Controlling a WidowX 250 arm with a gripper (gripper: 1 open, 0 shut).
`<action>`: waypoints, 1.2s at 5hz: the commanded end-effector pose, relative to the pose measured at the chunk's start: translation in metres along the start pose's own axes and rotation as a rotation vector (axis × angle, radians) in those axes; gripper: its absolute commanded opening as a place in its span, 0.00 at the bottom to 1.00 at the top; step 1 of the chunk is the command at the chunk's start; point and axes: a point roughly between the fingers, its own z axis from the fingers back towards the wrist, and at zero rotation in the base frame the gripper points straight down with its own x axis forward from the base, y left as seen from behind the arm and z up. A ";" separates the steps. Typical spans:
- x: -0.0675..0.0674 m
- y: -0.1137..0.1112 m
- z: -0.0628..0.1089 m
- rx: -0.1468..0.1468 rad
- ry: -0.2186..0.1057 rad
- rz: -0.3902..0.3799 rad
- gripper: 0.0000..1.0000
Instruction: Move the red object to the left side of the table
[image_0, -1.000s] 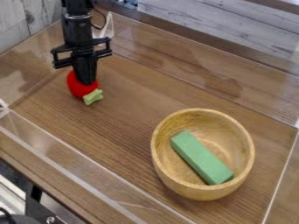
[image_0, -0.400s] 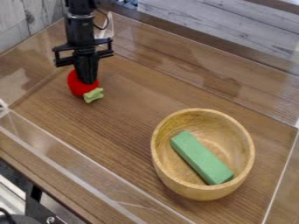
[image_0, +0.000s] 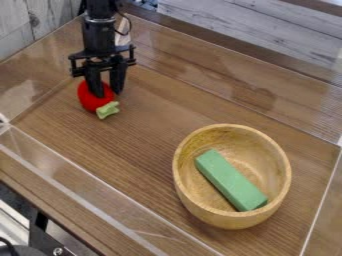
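The red object (image_0: 91, 97), a small rounded toy fruit with a pale green stem end (image_0: 110, 110), rests on the brown wood-grain table (image_0: 160, 130) at its left side. My black gripper (image_0: 102, 84) points down right over it, low above the tabletop. Its fingers (image_0: 79, 70) are spread apart, one on each side of the fruit's top, so the gripper is open. The fruit's upper part is partly hidden behind the fingers.
A round light wooden bowl (image_0: 187, 190) with a green rectangular block (image_0: 230, 180) in it stands at the front right. Clear acrylic walls (image_0: 40, 60) edge the table close behind and to the left of the gripper.
The fingers, pressed together over the red object before, have spread apart. The red object lies where it was, and the arm has barely shifted.
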 end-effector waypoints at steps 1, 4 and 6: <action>-0.007 -0.003 -0.002 -0.005 0.009 -0.002 0.00; -0.007 -0.002 0.010 -0.032 0.034 0.108 1.00; -0.016 0.004 0.048 -0.085 0.034 0.127 1.00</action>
